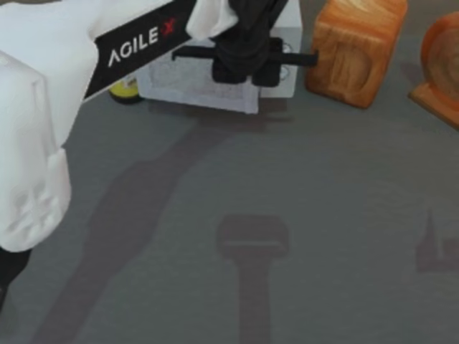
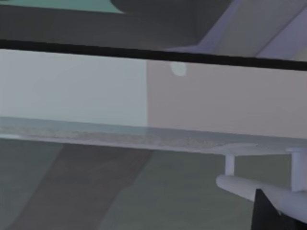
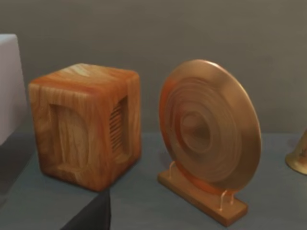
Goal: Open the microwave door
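Microwave (image 1: 287, 29) sits at the far edge of the worktop (image 1: 301, 215), a little left of centre in the top view, with its front turned toward the near side so an arm can come at it head-on. Its door (image 1: 197, 89) is already swung part way out — the mesh panel stands away from the white body, hinged on the left. My left arm stretches across from the top view's left, and the left pincer (image 1: 247, 61) hangs right at the door's free edge, which is where the handle (image 2: 259, 189) sits. In the left wrist view one dark fingertip (image 2: 268, 213) lies against that pale bar, under the door's edge, so I judge a hold on the handle is what keeps the panel out; whether the jaws are truly closed on it I cannot tell. Pulling at that end, farthest from the hinge, gives the easiest swing. The orange wooden block (image 1: 356, 46) stands just beside the microwave on the right, with a wooden disc on a stand (image 3: 208, 132) further right. My right arm is parked out of sight — only its wrist view shows it faces those two.
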Controlling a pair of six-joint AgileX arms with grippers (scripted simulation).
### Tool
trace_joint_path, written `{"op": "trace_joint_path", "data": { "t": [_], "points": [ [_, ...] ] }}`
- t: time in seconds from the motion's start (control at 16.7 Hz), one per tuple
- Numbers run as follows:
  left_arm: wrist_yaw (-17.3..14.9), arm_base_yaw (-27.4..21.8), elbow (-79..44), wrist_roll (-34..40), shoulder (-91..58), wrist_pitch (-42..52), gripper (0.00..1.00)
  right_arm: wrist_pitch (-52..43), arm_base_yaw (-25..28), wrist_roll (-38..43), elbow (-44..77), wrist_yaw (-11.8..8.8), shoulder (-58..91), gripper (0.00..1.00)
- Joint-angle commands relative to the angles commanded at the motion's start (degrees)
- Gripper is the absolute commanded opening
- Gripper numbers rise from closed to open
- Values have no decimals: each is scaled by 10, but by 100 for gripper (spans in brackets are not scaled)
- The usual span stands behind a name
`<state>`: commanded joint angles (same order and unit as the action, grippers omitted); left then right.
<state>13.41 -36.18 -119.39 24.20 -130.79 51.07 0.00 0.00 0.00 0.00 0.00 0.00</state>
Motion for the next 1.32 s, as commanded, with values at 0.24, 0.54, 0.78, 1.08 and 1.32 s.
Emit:
{"op": "trace_joint_path", "data": {
  "t": [0.24, 0.54, 0.78, 1.08, 1.32],
  "points": [
    [0, 0, 0, 0, 0, 0, 0, 0, 0, 0, 0, 0, 0, 100],
    [-5, -6, -1, 4, -2, -1, 0, 0, 0, 0, 0, 0, 0, 100],
    [-9, 0, 26, -12, 15, -14, 0, 0, 0, 0, 0, 0, 0, 100],
    [-11, 2, 40, -22, 24, -21, 0, 0, 0, 0, 0, 0, 0, 100],
    [-11, 2, 40, -22, 24, -21, 0, 0, 0, 0, 0, 0, 0, 100]
  ]
}}
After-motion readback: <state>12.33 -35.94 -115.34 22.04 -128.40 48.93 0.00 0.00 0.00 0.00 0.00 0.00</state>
